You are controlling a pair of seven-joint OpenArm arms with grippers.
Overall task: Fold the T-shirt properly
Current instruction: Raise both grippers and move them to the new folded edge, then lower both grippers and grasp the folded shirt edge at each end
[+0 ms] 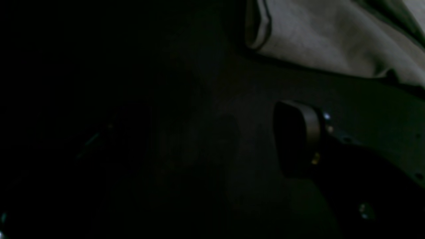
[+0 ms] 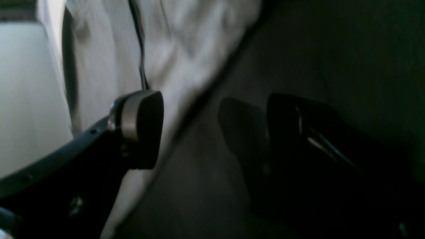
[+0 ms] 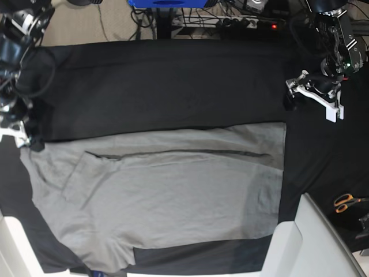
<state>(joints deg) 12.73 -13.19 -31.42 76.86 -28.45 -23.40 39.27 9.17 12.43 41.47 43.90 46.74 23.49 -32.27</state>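
Grey cotton fills the upper right corner of the left wrist view, where a hemmed edge of the T-shirt is seen lying on the black cloth of the desk. The left gripper is seen over bare cloth, apart from the shirt; one padded finger is lit, the other is lost in darkness at the left, and the jaws are spread with nothing between them.

From the right wrist view, the T-shirt is shown across the upper left, blurred, its edge running diagonally over the black cloth. The right gripper is spread wide: one finger is seen against the fabric, the other over the dark cloth, and nothing is pinched.

From the base view, the T-shirt is laid flat and partly folded across the near half of the desk. The right gripper is placed at the shirt's left corner, the left gripper above the shirt's right edge. Orange-handled scissors are seen at the far right.
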